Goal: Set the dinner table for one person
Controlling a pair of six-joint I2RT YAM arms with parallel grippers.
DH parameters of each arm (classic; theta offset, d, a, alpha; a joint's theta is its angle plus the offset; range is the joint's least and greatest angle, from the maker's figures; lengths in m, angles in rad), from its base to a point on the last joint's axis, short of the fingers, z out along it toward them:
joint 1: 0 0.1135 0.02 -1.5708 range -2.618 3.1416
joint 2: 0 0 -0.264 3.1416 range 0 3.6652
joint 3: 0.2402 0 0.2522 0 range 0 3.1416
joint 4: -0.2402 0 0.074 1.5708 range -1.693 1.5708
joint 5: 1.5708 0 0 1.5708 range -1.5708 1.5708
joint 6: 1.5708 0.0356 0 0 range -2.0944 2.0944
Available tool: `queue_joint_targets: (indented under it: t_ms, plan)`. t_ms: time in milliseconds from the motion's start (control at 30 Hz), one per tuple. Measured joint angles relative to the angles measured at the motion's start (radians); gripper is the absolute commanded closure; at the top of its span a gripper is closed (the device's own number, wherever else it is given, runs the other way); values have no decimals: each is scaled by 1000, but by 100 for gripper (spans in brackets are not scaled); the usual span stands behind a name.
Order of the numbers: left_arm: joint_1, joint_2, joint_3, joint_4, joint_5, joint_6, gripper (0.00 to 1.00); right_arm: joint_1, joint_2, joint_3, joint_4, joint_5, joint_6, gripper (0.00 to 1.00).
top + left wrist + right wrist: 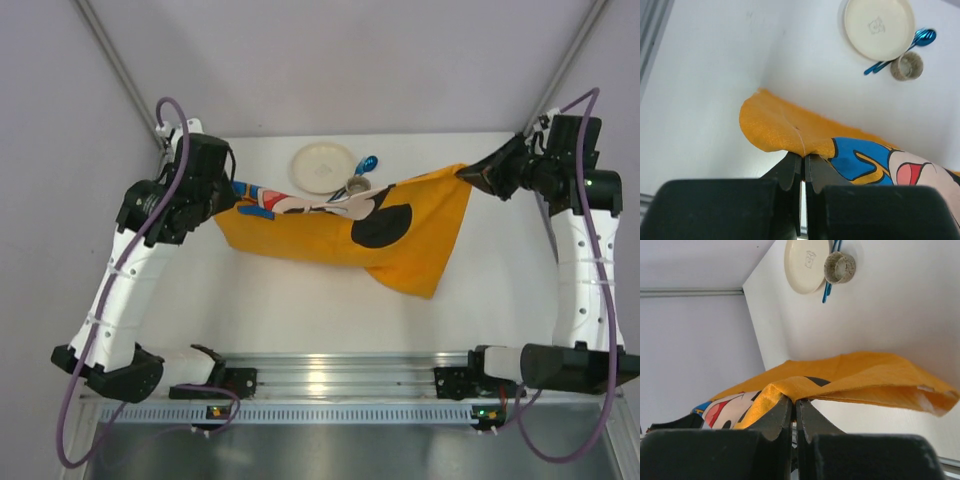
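The orange cartoon-mouse placemat (340, 235) hangs stretched in the air between both grippers, above the white dinner table (300, 300). My left gripper (232, 192) is shut on its left corner; in the left wrist view (803, 156) the cloth (775, 125) bunches at the fingertips. My right gripper (468, 174) is shut on its right corner, also seen in the right wrist view (794, 401). A cream plate (322, 166), a small cup (357, 186) and blue cutlery (368, 164) lie at the far side of the table, partly behind the cloth.
An aluminium rail (340, 375) runs along the table's near edge between the arm bases. Grey walls close in the back and sides. The plate (879, 27), cup (906, 66) and blue cutlery (920, 40) show in the left wrist view.
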Motion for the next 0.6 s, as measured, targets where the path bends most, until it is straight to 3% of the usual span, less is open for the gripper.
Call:
queue_joint_targets:
  t_ms: [167,400,500,600]
  plan:
    - [80,128,186,44,25,79,100,-34,198,137,0,-43,19,100]
    - [279,440,483,105,227,142,100,-60,562,533,13,-148,64,100]
    - [306,497,595,132,325,171,100,-90,573,589,11,-195,73,100]
    - [305,420,554,171,399,182,100,-133,486,541,-4,-222,49,100]
